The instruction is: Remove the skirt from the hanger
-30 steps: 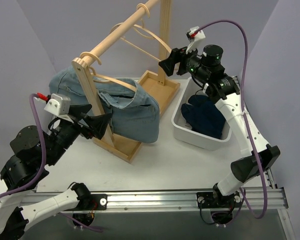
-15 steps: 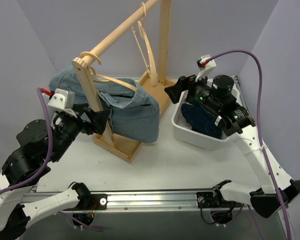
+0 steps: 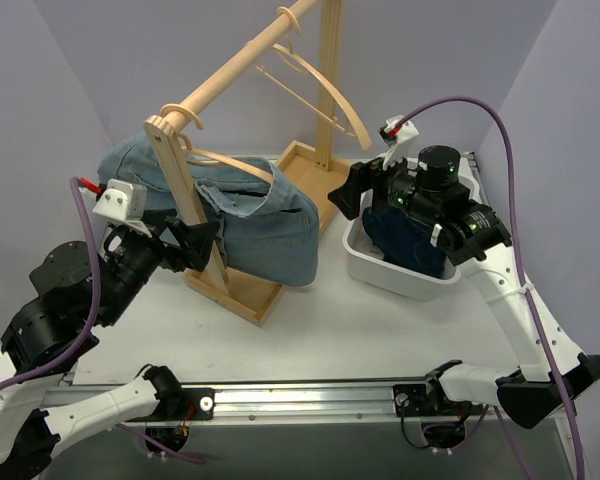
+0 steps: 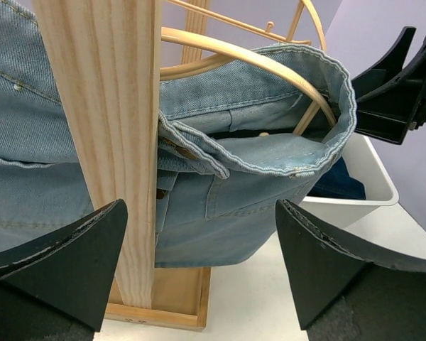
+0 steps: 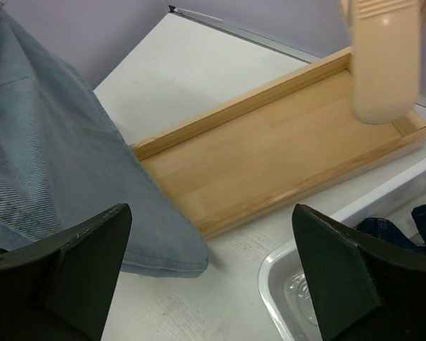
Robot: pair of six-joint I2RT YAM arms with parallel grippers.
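Hangs denim skirt (image 3: 250, 215) on its hanger (image 3: 230, 160) at the rack's (image 3: 175, 175) near-left post, long axis across the rail. Left gripper (image 3: 195, 243) jaws wide open, just before it; right gripper (image 3: 352, 190) jaws open, empty, apart.

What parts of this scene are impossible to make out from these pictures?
- Denim skirt, top external view: its left part sits behind the wooden post; how it grips the hanger is hidden.
- Left wrist view: the post blocks the skirt's middle.
- White bin: the right pincer and arm cover much of the dark cloth; what garment it is cannot be told.
- Right wrist view: the bin is cut off by the corner.
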